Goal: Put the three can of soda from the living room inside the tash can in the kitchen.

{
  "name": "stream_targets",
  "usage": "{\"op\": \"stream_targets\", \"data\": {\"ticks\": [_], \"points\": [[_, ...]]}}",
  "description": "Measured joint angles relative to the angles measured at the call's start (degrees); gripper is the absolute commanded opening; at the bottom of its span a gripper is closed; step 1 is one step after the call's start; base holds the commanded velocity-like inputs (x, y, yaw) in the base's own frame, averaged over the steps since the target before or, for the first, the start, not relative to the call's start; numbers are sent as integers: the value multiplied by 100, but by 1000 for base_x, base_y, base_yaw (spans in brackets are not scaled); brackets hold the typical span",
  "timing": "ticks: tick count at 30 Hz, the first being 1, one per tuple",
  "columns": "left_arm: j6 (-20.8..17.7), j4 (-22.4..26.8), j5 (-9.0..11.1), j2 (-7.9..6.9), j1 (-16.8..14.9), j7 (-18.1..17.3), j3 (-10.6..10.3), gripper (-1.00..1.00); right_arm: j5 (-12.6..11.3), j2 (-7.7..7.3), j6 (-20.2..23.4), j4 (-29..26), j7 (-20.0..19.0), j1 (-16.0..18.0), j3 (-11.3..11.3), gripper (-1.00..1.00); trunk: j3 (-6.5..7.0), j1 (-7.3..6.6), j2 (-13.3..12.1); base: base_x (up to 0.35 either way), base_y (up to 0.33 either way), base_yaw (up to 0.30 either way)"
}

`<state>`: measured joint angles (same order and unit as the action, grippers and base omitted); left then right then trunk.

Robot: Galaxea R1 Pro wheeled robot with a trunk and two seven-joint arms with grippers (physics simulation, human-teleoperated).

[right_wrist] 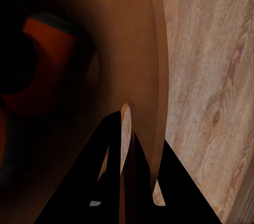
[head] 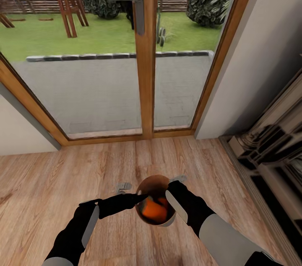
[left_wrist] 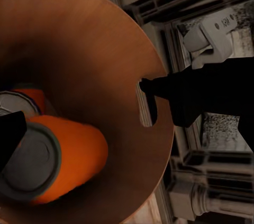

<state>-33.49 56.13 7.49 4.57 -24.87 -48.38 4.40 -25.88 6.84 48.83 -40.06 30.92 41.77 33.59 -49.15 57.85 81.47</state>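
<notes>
The right tool [right_wrist: 127,150] pinches the rim of the trash can [head: 144,211], one finger on each side of the wall. The left tool [head: 140,196] reaches inside; its spread cannot be told. Orange soda cans [left_wrist: 58,160] lie inside. Below is wood floor [head: 50,182]; ahead, wood-framed glass doors [head: 144,69]; right, a dark fireplace surround [head: 268,148].
</notes>
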Motion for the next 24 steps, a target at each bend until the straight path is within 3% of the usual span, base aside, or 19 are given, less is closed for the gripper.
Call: {"op": "stream_targets", "data": {"ticks": [10, 16, 21, 24], "points": [[-7, 18, 33, -15, 0, -101, 47, 100, -13, 0, -2, 0, 0, 1, 1, -100, 0, 0, 0, 0, 0, 0], [-18, 195, 48, -93, 0, -770, 97, 100, -11, 0, 3, 0, 0, 1, 0, -100, 0, 0, 0, 0, 0, 0], [-32, 249, 55, -501, 0, -1632, 465, 100, -1, 0, 10, 0, 0, -1, -5, -100, 0, 0, 0, 0, 0, 0], [-36, 219, 51, -808, -1, -2273, 916, 100, -5, 0, 3, -1, 0, 0, -7, -100, 0, 0, 0, 0, 0, 0]]}}
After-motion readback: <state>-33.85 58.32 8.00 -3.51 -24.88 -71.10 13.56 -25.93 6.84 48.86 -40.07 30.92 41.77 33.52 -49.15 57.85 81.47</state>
